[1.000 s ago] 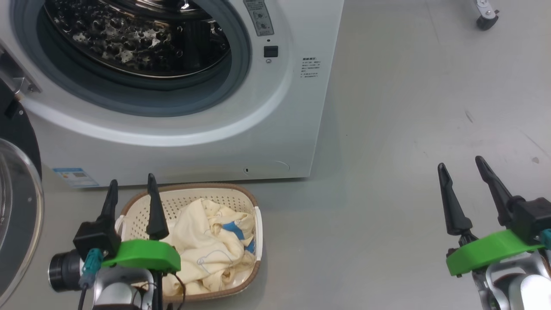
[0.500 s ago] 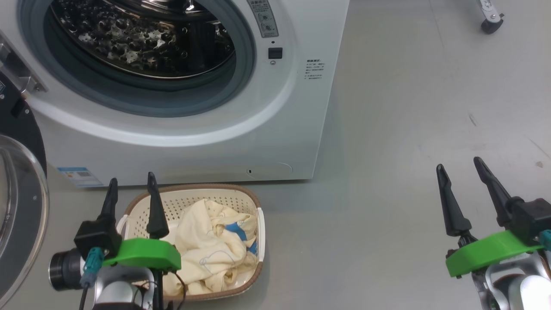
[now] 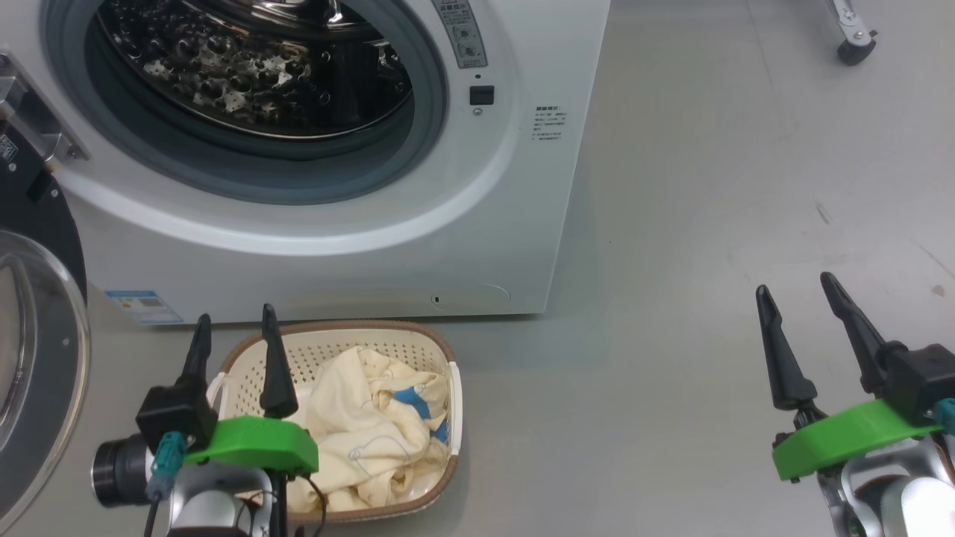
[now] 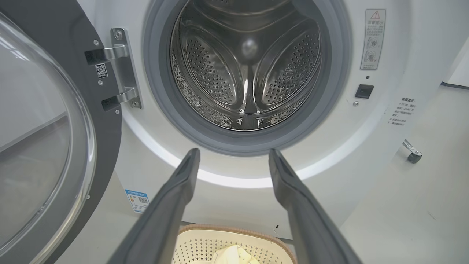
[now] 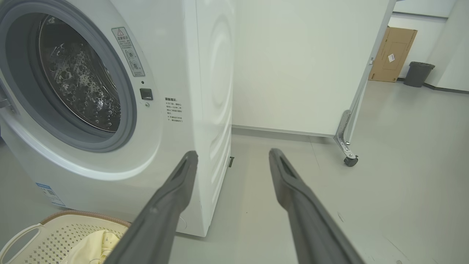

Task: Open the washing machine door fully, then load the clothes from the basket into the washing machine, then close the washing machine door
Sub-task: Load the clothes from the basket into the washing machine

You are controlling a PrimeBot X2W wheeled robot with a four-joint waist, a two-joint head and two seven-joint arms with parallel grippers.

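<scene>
The washing machine door [image 3: 33, 350] stands swung wide open on its metal hinge [image 4: 122, 69] at the left side of the washing machine [image 3: 448, 246]. Its bulging clear window faces outward, and the perforated steel drum [image 4: 249, 66] is exposed behind the grey gasket [image 4: 161, 102].

The basket [image 3: 351, 326] sits on the grey floor [image 3: 709, 186] just in front of the machine's lower panel, to the right of a small blue sticker [image 3: 143, 306]. The clothes [image 3: 373, 425] lie crumpled inside it, cream-yellow with blue patches, heaped toward its near and right sides.

The left end effector [image 3: 235, 313] hovers over the basket's left edge. Its two dark fingers are spread apart with nothing between them and point toward the machine. In the left wrist view those fingers frame the lower rim of the drum opening, with the basket's far rim below.

The right end effector [image 3: 794, 283] hangs well apart to the right above bare floor, its fingers likewise spread and empty. Its wrist view looks past the machine's right side to a white partition panel [image 5: 300, 66] on a castor [image 5: 350, 161]. A cardboard box [image 5: 392, 55] and a dark bin [image 5: 418, 73] stand far behind.
</scene>
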